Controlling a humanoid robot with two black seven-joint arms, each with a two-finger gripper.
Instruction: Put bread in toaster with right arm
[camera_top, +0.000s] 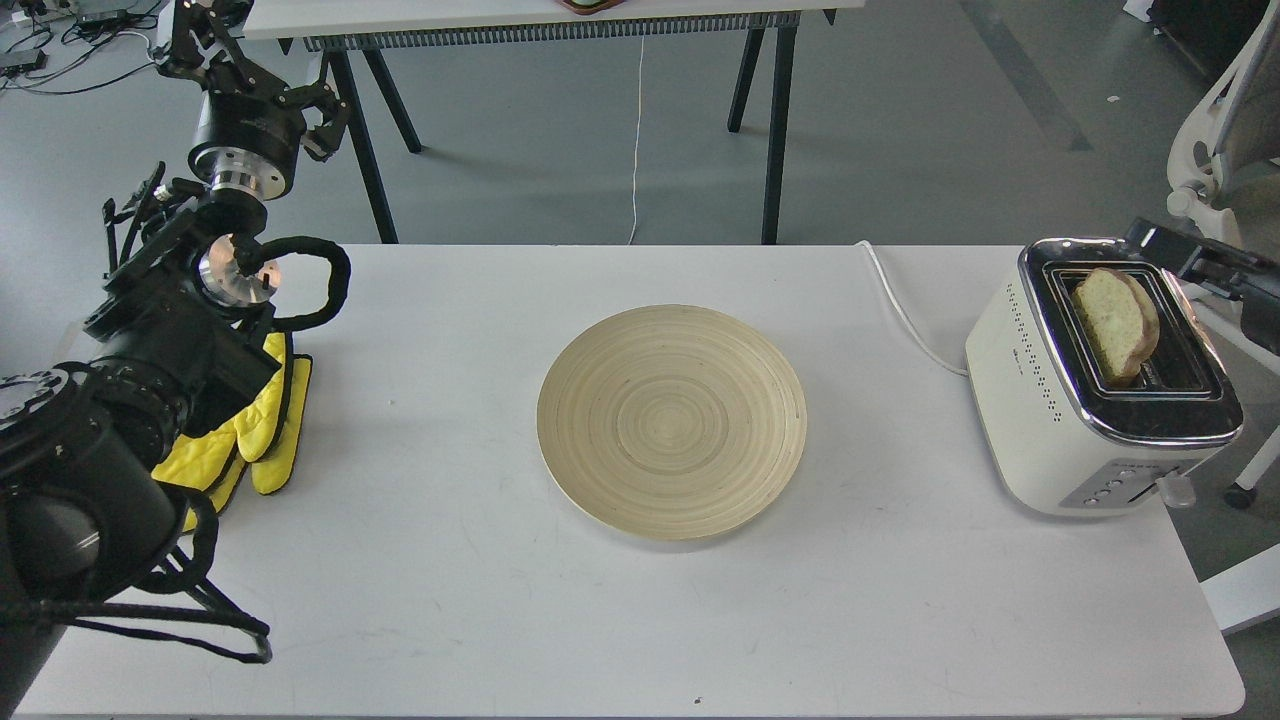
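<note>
Nearest the camera, the thick black base of the left arm (90, 470) fills the lower left corner, partly cut off by the frame edge, with loose black cables trailing onto the white table (450, 620). That arm rises toward the top left, where the left gripper (215, 40) sits beyond the table edge against the grey floor; its fingers look spread apart, though the dark parts and cluttered cables behind it make the tips hard to separate. Yellow gloves (265, 440) lie on the table just beside the arm, largely hidden under it.

At the table's middle rests a round wooden plate (672, 420) with nothing on it. Well to its right stands the toaster (1090, 400), near the table's right edge, its white cord (905, 310) running back over the table. The bread (1115, 322) stands tilted in the slot nearer the plate, with most of the slice still above the chrome top.

Only a dark end of the right arm (1215, 270) shows just behind the toaster, cut off by the right edge; whether its fingers are wide or narrow I cannot tell. It does not touch the bread.
</note>
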